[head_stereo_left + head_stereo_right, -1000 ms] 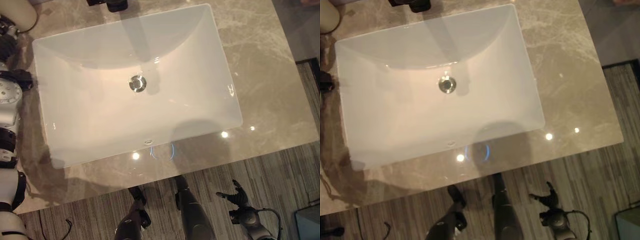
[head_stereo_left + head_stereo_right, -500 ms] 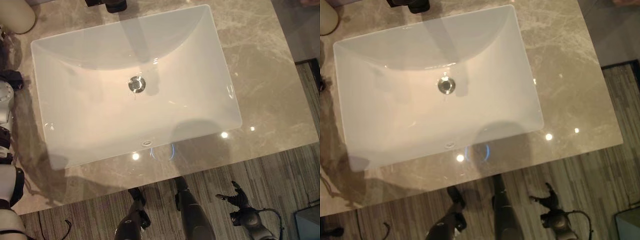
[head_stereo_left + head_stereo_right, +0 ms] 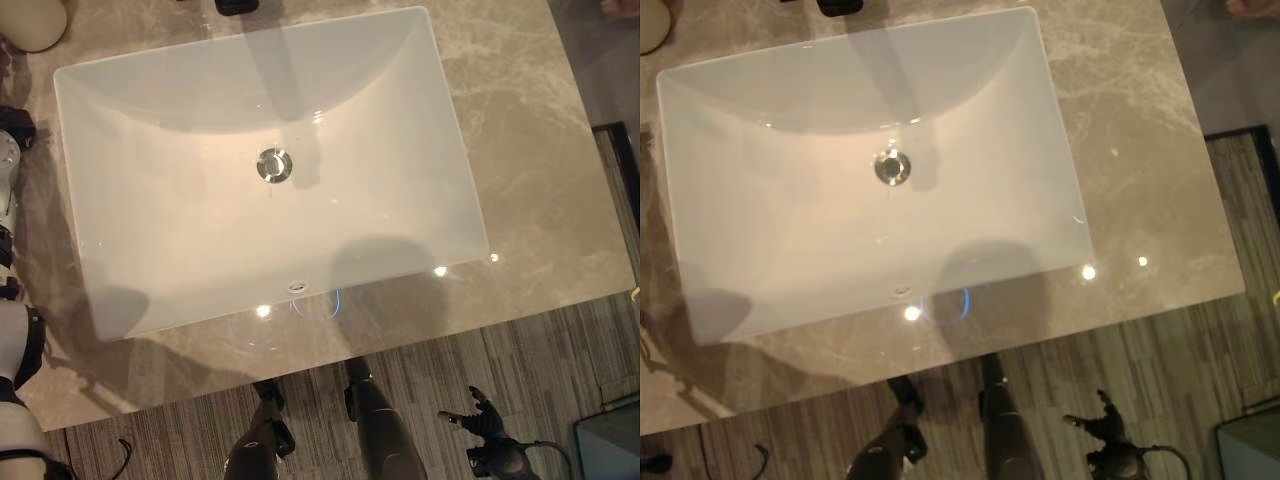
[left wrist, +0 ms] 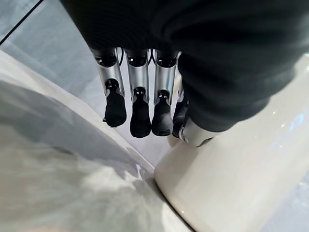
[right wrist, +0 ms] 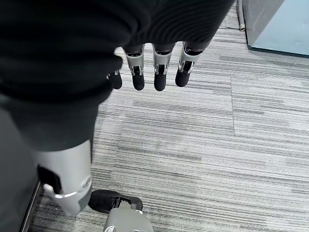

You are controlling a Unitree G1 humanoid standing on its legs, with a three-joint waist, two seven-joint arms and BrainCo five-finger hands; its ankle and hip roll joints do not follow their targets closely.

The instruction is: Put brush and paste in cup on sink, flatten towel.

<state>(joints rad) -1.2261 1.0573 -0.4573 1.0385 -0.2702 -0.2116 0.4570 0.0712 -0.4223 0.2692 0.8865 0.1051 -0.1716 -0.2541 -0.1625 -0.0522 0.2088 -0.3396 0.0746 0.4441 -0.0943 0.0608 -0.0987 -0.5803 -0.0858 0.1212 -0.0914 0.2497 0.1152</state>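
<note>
A cream cup sat upper left on the bench; left hand held it, and lower-right right hand hung relaxed, empty.

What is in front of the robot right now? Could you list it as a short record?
Sink: white rectangular basin set in a marble counter
Drain: metal, mid-basin
Cream object: rounded, at the counter's far left corner
Left hand: fingers closed, holding a white rounded object
Right hand: hanging over the striped floor, fingers straight, holding nothing
</note>
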